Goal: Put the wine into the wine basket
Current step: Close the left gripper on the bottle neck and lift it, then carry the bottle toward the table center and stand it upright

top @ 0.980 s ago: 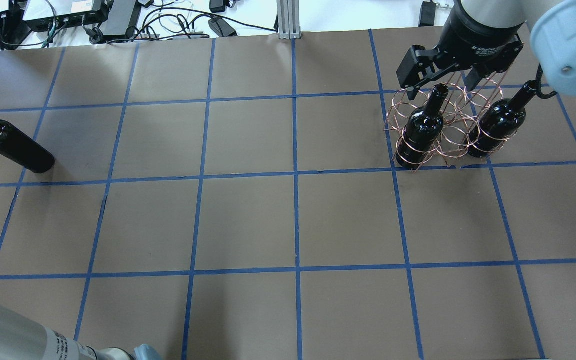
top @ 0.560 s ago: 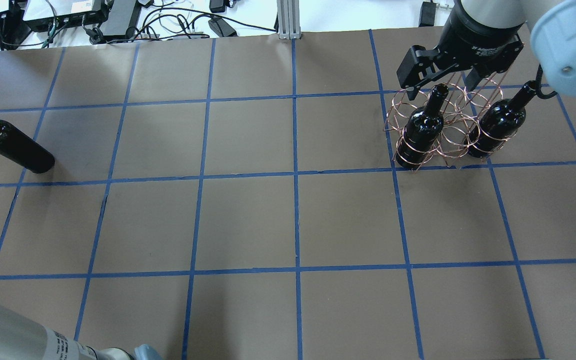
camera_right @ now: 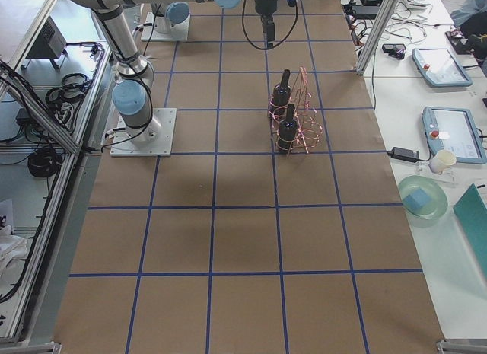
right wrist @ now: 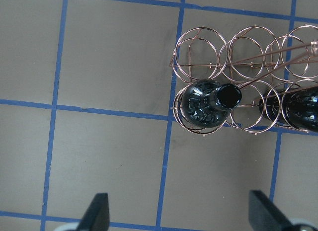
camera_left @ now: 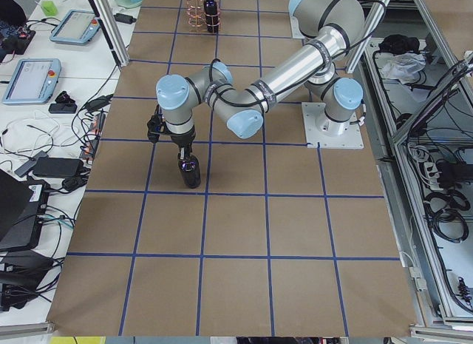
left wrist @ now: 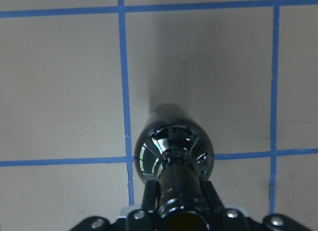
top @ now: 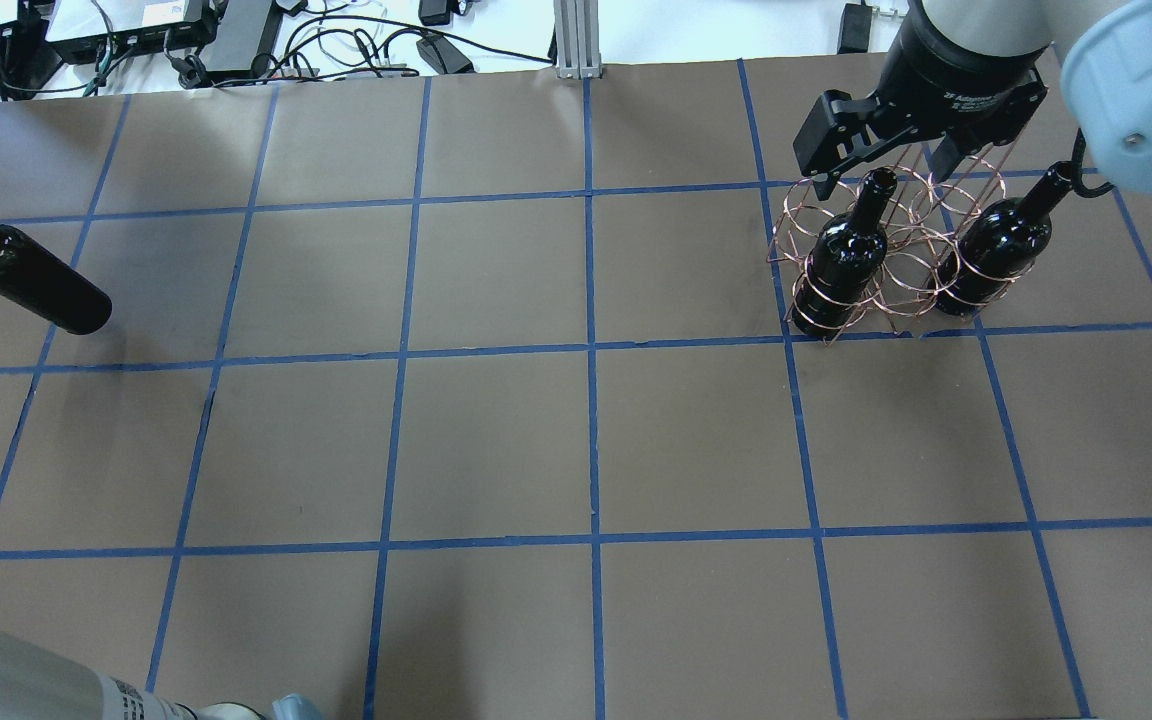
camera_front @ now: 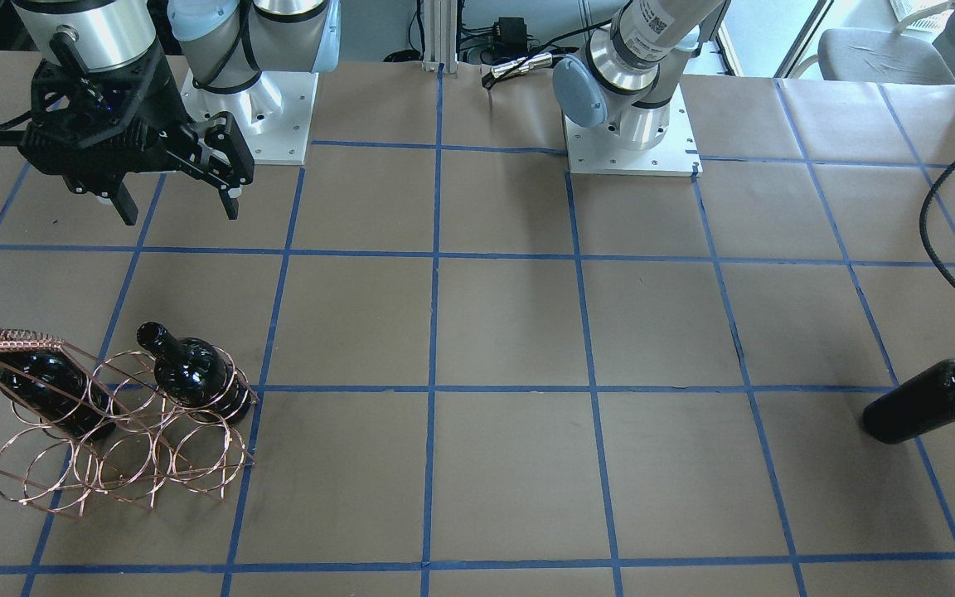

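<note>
left gripper [left wrist: 180, 203] is clenched on the neck of the wine bottle [top: 31, 280], which hangs upright, long axis vertical, by the left edge of the tabletop [top: 586, 440]; whether its base touches i cannot tell. wine basket [camera_front: 117, 452] stands well apart near the right edge, two other bottles [top: 841, 265] inside, the slot between them free. right gripper [camera_front: 178, 214] hovers near it, spread and holding nothing.

- The bottle [top: 26, 282], held by its neck in the left gripper [left wrist: 179, 193], now sits a little farther up the overhead view than a second ago. Its base has drawn away from the blue tape line [top: 136, 362] on the bench [top: 496, 440].
- The left arm [top: 26, 680] shows slightly lower in that view's bottom corner.
</note>
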Motion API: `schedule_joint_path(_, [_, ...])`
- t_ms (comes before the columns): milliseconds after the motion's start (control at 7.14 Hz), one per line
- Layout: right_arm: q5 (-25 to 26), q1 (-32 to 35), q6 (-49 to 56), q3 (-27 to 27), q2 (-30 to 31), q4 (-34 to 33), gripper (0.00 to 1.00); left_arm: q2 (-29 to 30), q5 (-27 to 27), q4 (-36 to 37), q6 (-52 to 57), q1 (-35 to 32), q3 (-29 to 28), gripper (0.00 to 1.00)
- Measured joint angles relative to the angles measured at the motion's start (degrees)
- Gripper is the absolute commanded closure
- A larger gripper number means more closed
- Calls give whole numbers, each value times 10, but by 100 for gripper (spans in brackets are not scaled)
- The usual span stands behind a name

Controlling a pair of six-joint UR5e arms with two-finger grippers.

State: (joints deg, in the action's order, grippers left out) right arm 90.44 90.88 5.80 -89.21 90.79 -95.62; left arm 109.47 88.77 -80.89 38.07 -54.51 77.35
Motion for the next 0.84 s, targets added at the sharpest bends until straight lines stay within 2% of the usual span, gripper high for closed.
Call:
schedule_joint_path(420, [0,0,1,0,0,-1,0,-54,-1,-5,-129,-94,22,100])
schedule_joint_path(840, [0,0,2,0,0,-2,0,-115,-9,-4,-303,-210,83,100])
